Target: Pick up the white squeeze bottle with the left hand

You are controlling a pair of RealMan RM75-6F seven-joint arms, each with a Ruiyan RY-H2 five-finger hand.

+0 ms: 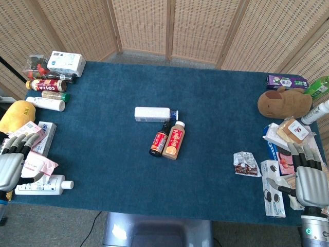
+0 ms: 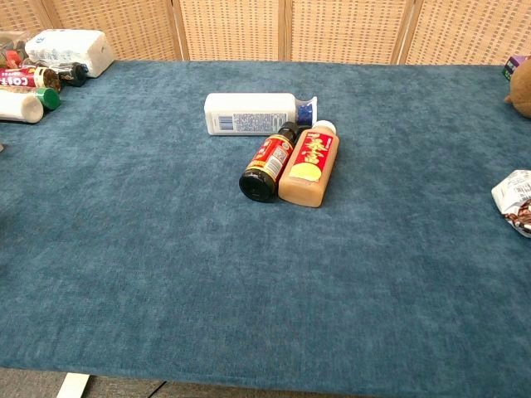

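The white squeeze bottle [image 1: 152, 114] [image 2: 249, 114] lies on its side at the middle of the blue table, its blue cap pointing right. A dark sauce bottle [image 1: 159, 139] [image 2: 268, 162] and a tan bottle [image 1: 174, 140] [image 2: 309, 162] lie side by side just in front of it, their tops close to its cap. My left hand [image 1: 13, 164] hovers at the table's left front edge, far from the bottle, fingers spread and holding nothing. My right hand [image 1: 310, 180] is at the right front edge, also spread and empty. The chest view shows neither hand.
Bottles, a white box [image 1: 67, 63] and a yellow plush [image 1: 18, 116] crowd the left edge, with packets and a white lotion bottle [image 1: 43, 185] by my left hand. A brown plush [image 1: 284, 103], snack packs and a crumpled wrapper [image 1: 245, 163] [image 2: 514, 199] fill the right side.
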